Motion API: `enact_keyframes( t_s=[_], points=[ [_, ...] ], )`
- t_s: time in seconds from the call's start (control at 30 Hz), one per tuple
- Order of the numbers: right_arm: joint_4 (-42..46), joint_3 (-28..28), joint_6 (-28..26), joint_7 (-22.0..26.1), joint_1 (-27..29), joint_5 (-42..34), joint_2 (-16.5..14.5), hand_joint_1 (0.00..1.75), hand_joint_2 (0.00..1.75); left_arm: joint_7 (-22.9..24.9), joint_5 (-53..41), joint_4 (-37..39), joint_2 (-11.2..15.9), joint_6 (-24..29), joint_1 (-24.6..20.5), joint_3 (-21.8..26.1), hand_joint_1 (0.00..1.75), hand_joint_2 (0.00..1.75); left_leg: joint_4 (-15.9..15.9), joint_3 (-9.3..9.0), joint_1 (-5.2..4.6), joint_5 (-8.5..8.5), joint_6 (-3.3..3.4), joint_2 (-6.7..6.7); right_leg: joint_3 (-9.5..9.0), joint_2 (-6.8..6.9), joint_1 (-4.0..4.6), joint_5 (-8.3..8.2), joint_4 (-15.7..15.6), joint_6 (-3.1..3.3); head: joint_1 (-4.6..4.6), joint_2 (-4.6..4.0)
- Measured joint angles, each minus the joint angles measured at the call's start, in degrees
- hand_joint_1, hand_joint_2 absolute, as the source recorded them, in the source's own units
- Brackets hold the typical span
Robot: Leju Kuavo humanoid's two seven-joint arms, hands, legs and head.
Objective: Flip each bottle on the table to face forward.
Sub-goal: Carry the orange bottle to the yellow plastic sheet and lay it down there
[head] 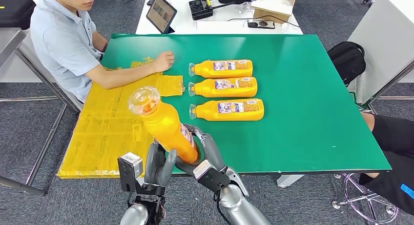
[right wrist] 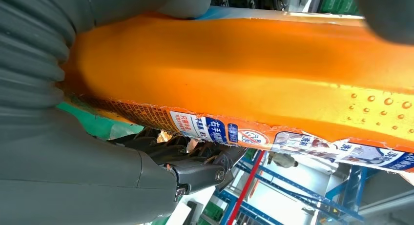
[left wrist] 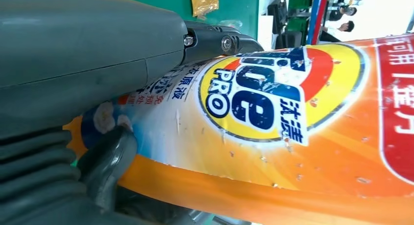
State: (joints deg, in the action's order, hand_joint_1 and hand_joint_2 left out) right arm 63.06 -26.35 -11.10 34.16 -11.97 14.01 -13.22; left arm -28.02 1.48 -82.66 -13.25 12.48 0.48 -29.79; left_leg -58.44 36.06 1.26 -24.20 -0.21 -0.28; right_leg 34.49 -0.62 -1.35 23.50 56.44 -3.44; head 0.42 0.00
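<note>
An orange detergent bottle (head: 163, 125) with a clear cap is lifted above the table's near edge, cap tilted up toward me. My left hand (head: 158, 166) and my right hand (head: 207, 154) both grip its lower body from opposite sides. In the left wrist view its printed front label (left wrist: 263, 103) lies right against my left hand (left wrist: 73, 83). The right wrist view shows the bottle's plain orange side (right wrist: 234, 73) under my right hand (right wrist: 58, 152). Three more orange bottles (head: 223, 68) (head: 224, 87) (head: 228, 110) lie in a column on the green table (head: 312, 98), caps pointing left, labels up.
A seated person rests a hand (head: 163, 61) on the table's left part beside yellow plastic sheets (head: 105, 132) that overhang the left edge. Another person's leg (head: 390, 137) is at the right. A white desk (head: 215, 10) behind holds a tablet, a box and devices.
</note>
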Motion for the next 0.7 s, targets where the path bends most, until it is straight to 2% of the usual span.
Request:
enact_keyframes(
  t_s=[0.3, 0.5, 0.7],
  points=[
    [-0.1, 0.5, -0.2, 0.1, 0.2, -0.3, 0.0, 0.82, 1.75, -1.1, -3.7, -0.1, 0.0, 3.1, 0.0, -0.2, 0.0, 1.75, 0.0, 0.0, 0.0, 0.0, 0.0, 0.0, 0.0, 0.0, 0.0, 0.0, 0.0, 0.0, 0.01, 0.0],
    [-0.1, 1.0, -0.5, 0.0, 0.2, 0.4, 0.1, 0.75, 1.75, -1.0, -3.1, -0.2, 0.0, 3.2, 0.0, -0.2, 0.0, 1.75, 0.0, 0.0, 0.0, 0.0, 0.0, 0.0, 0.0, 0.0, 0.0, 0.0, 0.0, 0.0, 0.01, 0.0],
    [-0.6, 0.3, -2.2, 0.3, 0.2, 5.3, 0.3, 0.83, 1.75, 0.7, -3.7, 0.0, 0.0, 3.1, -0.1, -0.2, 0.0, 1.75, 0.0, 0.0, 0.0, 0.0, 0.0, 0.0, 0.0, 0.0, 0.0, 0.0, 0.0, 0.0, 0.01, 0.0]
  ],
)
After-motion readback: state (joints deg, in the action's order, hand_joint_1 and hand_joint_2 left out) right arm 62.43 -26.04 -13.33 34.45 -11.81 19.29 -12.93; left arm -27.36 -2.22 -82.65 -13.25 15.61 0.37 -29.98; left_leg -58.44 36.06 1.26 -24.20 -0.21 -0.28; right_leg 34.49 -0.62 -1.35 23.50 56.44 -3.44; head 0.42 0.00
